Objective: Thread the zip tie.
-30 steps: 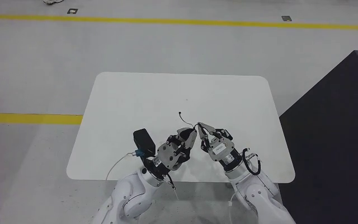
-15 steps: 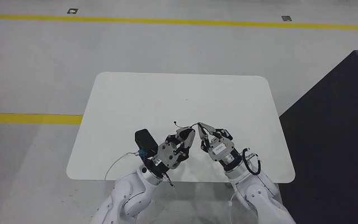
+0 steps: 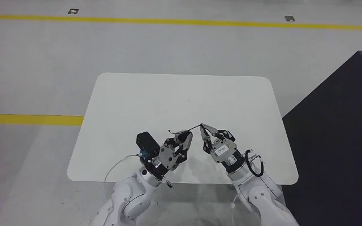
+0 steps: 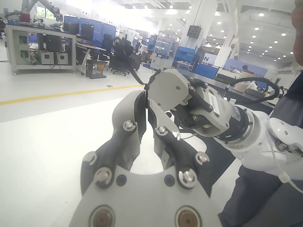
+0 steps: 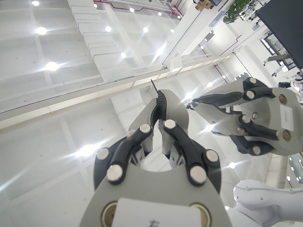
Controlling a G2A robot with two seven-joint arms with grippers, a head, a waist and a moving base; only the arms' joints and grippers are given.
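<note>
Black plastic tie (image 3: 186,130), thin and flexible, is hanging above the white table's (image 3: 141,96) near edge, stretching between both grippers. Left gripper (image 4: 146,98) is pinching it with fingers fully closed, and the loose strap is curling away beyond the fingertips. Right gripper (image 5: 161,100) is clamping the other end tight between ribbed black pads, with the pointed tip poking out. Compared with a second ago, the loose end is lying lower and flatter, and the left gripper is sitting further from the right.
</note>
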